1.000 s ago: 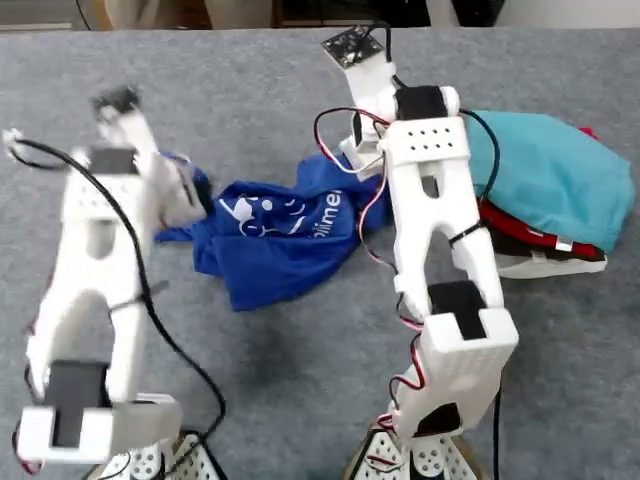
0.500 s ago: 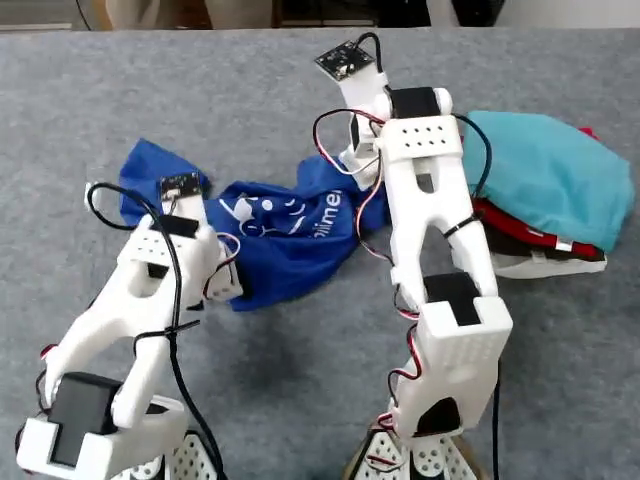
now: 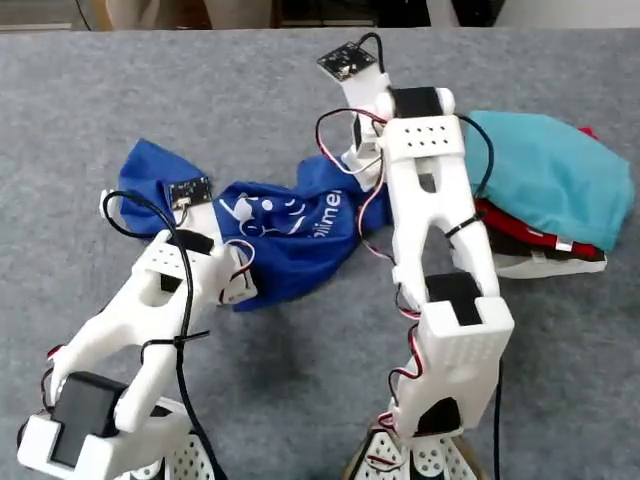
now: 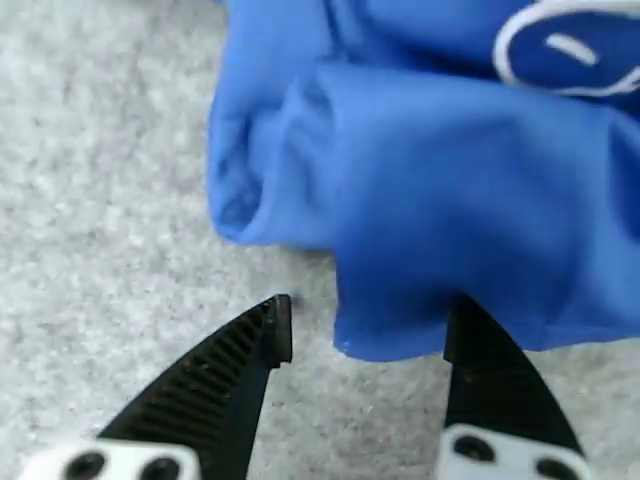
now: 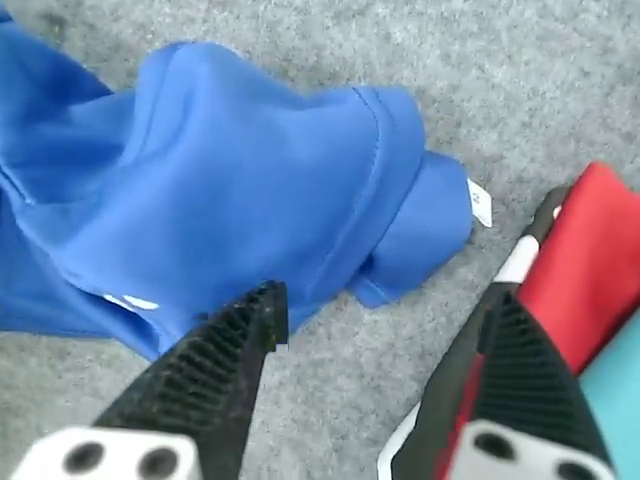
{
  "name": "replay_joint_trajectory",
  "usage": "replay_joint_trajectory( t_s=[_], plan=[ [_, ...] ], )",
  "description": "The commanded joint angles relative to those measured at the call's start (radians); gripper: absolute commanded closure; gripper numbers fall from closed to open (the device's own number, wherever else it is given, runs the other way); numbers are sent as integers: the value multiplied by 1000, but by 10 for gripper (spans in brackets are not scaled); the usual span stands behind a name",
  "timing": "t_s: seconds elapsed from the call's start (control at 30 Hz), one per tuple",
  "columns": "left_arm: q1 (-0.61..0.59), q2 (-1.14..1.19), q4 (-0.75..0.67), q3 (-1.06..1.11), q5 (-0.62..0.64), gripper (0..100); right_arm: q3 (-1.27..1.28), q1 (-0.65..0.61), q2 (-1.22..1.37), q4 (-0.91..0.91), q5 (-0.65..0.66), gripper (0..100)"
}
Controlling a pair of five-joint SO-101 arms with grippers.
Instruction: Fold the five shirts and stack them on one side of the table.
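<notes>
One blue shirt (image 3: 285, 235), one teal shirt (image 3: 550, 175), one red shirt (image 3: 515, 228), two arms (image 3: 150, 300) (image 3: 430, 200)

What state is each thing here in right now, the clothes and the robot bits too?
Blue shirt, crumpled, unfolded, on the table.
Teal shirt, folded, topping the pile.
Left end effector, open, at the blue shirt's edge.
Right end effector, open, above the blue shirt's other end.

Crumpled blue cloth shirt (image 3: 285, 235) with white print, lying on the grey felt-like desk (image 3: 250, 90); folded shirt stack (image 3: 540, 235) at the right side.
The white left arm (image 3: 150, 300) overhangs the blue shirt's near-left edge, and the white right arm (image 3: 430, 200) crosses its right end. The stack lies just beside that arm, teal shirt (image 3: 550, 170) uppermost, with a red layer (image 3: 520, 228), then black and white beneath.
</notes>
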Motion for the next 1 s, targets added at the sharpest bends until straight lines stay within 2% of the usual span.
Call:
replay_joint_trajectory(
  t_s=[0.0,0.07,0.23,0.4,0.53,0.73,0.83,0.97],
  plan=[
    [12,-31,6,-8,8,747,-53,36,-13,25,12,694],
    [17,-7,6,-12,8,761,-53,48,-13,26,12,694],
    [15,148,46,-110,6,884,-53,62,-13,26,12,694],
    [17,326,157,-276,6,895,-73,62,-13,51,12,694],
    [17,371,169,-330,-18,956,-124,62,-12,84,12,694],
    [11,222,215,-324,-72,961,-171,54,-7,109,12,694],
    [8,54,295,-324,-167,981,-180,12,-15,103,12,694],
    [-87,-196,445,-331,-365,981,-251,-114,44,58,8,695]
  ],
)
